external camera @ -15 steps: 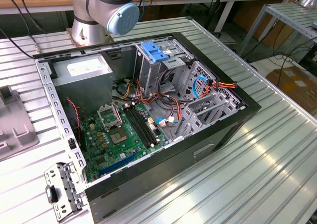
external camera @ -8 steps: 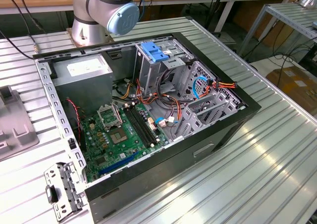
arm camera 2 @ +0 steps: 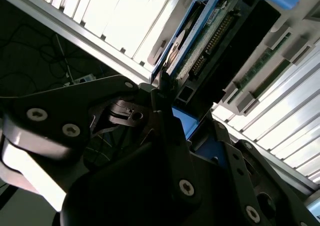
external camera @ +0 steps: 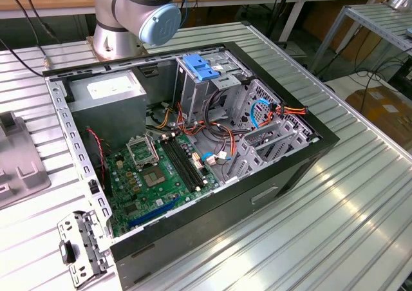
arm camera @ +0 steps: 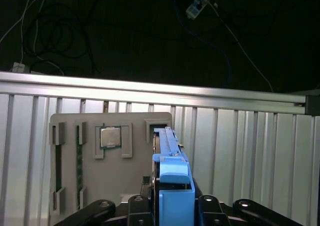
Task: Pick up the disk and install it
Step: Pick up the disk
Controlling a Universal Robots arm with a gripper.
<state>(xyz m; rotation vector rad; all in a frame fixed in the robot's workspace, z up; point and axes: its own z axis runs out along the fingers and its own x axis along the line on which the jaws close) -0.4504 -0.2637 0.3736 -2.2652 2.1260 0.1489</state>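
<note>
The disk hangs on edge above a grey holder tray in the first wrist view, its blue side rail facing the camera. In the second wrist view the disk shows its green circuit board, connector and blue rails. My gripper straddles the disk's near end, black fingers pressed against both blue sides. The second wrist view shows the gripper with one thin fingertip lying on the rail's edge. The disk is already lifted out of its slot.
The tray holds a processor chip and memory sticks, on a ribbed aluminium table. In the exterior view an open computer case holds a motherboard, grey power supply and a blue latch handle. A loose bracket lies nearby.
</note>
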